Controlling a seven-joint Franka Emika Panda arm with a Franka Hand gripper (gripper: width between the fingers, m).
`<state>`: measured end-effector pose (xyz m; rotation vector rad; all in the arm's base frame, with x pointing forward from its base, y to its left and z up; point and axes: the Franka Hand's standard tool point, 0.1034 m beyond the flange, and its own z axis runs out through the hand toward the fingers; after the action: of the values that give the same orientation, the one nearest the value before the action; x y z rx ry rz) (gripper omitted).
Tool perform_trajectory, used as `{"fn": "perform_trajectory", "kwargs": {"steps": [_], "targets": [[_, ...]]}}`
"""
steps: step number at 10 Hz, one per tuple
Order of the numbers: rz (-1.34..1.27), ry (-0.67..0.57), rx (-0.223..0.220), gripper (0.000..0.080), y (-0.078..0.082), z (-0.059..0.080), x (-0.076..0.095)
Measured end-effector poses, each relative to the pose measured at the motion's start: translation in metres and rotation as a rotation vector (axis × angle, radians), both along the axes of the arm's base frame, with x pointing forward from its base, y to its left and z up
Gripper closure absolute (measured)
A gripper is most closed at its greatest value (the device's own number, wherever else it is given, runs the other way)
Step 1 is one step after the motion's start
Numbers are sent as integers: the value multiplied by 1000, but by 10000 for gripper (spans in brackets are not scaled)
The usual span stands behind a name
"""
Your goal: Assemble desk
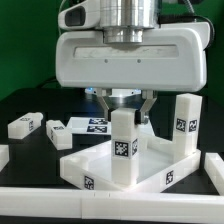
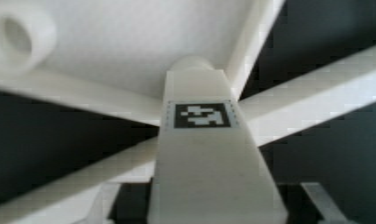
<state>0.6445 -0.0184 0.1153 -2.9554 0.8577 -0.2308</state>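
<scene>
The desk's tabletop (image 1: 152, 168) lies on the black table with its raised rim up. One white tagged leg (image 1: 186, 124) stands upright at its corner toward the exterior view's right. A second leg (image 1: 122, 155) stands upright at the near corner, and my gripper (image 1: 122, 116) is shut on its upper end from above. In the wrist view this leg (image 2: 204, 150) runs between my fingers, tag facing the camera, with the tabletop (image 2: 69, 70) and a round socket (image 2: 16, 38) beyond it. Its lower end is hidden, so I cannot tell how deep it sits.
Two loose white legs (image 1: 22, 125) (image 1: 60, 133) lie on the table at the exterior view's left. The marker board (image 1: 95, 125) lies behind the tabletop. A white border rail (image 1: 110, 206) runs along the front edge.
</scene>
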Motion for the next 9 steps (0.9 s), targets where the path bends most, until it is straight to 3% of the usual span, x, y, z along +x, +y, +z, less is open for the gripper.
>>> {"fn": "perform_trajectory", "kwargs": {"steps": [4, 5, 6, 7, 9], "targets": [[-138, 2, 30, 506, 4, 0, 0], [-103, 2, 24, 328, 4, 0, 0], [-57, 3, 17, 328, 5, -1, 0], [20, 2, 3, 193, 6, -1, -1], [277, 2, -47, 152, 9, -1, -1]]}}
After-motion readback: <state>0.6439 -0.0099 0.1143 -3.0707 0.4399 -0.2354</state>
